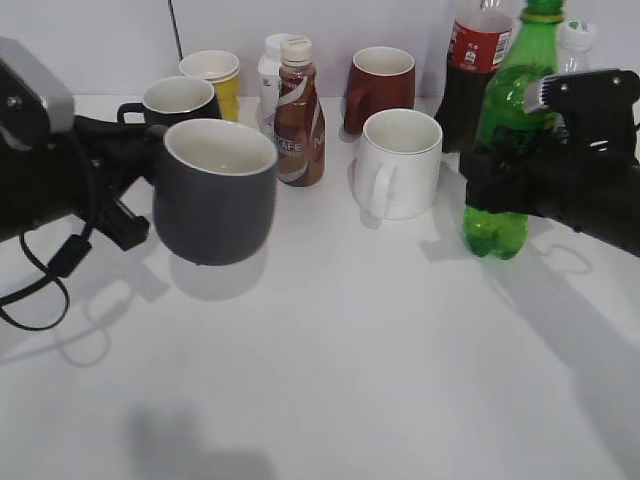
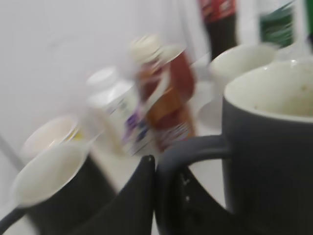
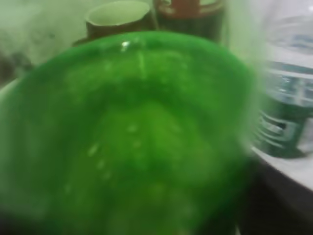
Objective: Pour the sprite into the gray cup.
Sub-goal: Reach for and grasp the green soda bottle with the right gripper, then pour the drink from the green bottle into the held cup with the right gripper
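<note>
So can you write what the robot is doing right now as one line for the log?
stage: pre-pour | left gripper: holds gray cup by handle, lifted | right gripper: grips sprite, upright | pouring: none yet

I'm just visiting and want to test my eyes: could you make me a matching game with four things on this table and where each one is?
Things:
1. gray cup
2. sprite bottle
3. white mug
4. brown coffee bottle

Places:
A. standing on the table, middle
B. held off the table at left
C. gripped at right
D. standing behind, between the gray cup and white mug

Pairs: 1-B, 2-C, 3-A, 4-D
</note>
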